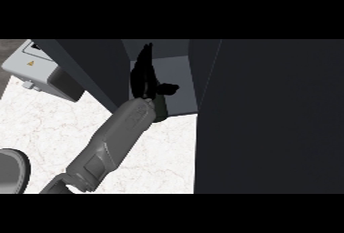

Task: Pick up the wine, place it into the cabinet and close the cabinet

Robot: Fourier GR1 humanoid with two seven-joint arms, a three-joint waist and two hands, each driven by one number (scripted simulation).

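My left forearm runs up from the lower left into the open cabinet [176,68], a dark box with a grey inside. The left hand [144,75] is inside it, fingers straight and pointing to the back, thumb [168,88] sticking out to the right. A dark rounded shape, apparently the wine [161,109], stands on the cabinet floor just right of my wrist, mostly hidden by it. The fingers are not curled round it. The right hand does not show; a round grey object with a dark rim sits at the lower left edge.
The cabinet's open door [269,118] is a large dark panel filling the right side and hiding what lies behind it. A grey appliance [35,67] with a warning label stands at the upper left. White marble counter [47,123] lies in front of the cabinet.
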